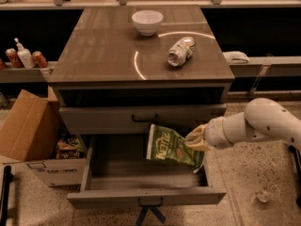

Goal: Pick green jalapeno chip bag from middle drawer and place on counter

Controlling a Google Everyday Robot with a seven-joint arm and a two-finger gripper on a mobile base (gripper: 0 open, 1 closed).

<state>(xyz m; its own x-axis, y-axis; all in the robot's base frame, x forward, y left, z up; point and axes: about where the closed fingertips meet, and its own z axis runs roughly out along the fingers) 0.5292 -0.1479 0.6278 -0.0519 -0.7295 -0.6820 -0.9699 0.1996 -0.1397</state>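
One gripper (196,139), cream-coloured, at the end of a white arm (257,122) that reaches in from the right. It sits over the right side of the open drawer (117,177), with its fingers pinched together on the right edge of the chip bag (170,147).

One chip bag, green with white lettering. It is held tilted in the air above the drawer floor, its upper left corner just below the closed drawer front (103,119) that has a black bar handle.

One drawer, grey, pulled out towards the camera, with a small dark handle at the centre of its front.

One counter (99,55), glossy brown-grey, with curved light reflections. On it:
- one white bowl (147,21), near the back edge;
- one silver can (181,51), lying on its side right of centre, well apart from the bowl.

One cardboard box (23,126), open, on the floor left of the cabinet. Dark snack packets (68,147) sit inside the box, at the end next to the cabinet.

Two red cans (39,59) and one pump bottle (23,55), on a low shelf at the far left.
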